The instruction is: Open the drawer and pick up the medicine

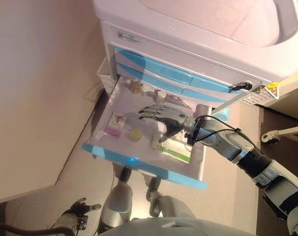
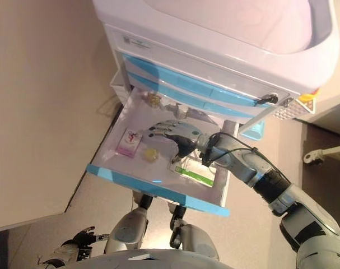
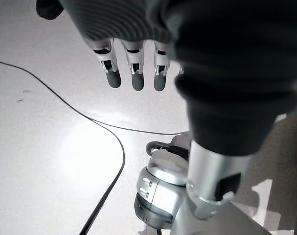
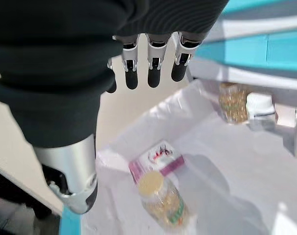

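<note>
The lowest drawer (image 1: 139, 164) of a white and blue cart stands pulled out. Inside lie a pink and white medicine box (image 1: 115, 124), a small bottle with a yellow cap (image 1: 135, 133), and a white and green box (image 1: 176, 150). My right hand (image 1: 163, 115) hovers over the drawer with straight fingers, above the bottle and holding nothing. The right wrist view shows the bottle (image 4: 163, 199) and the pink box (image 4: 155, 160) below the fingertips (image 4: 153, 78). My left hand (image 1: 77, 209) hangs low by the floor, its fingers (image 3: 133, 78) relaxed and empty.
At the drawer's back lie a small jar (image 1: 136, 87) and other packets (image 1: 161, 96). Two shut blue drawers (image 1: 188, 78) sit above. A beige wall (image 1: 36, 98) stands to the left. A white basket (image 1: 259, 96) hangs on the cart's right side. A cable (image 3: 89, 117) runs over the floor.
</note>
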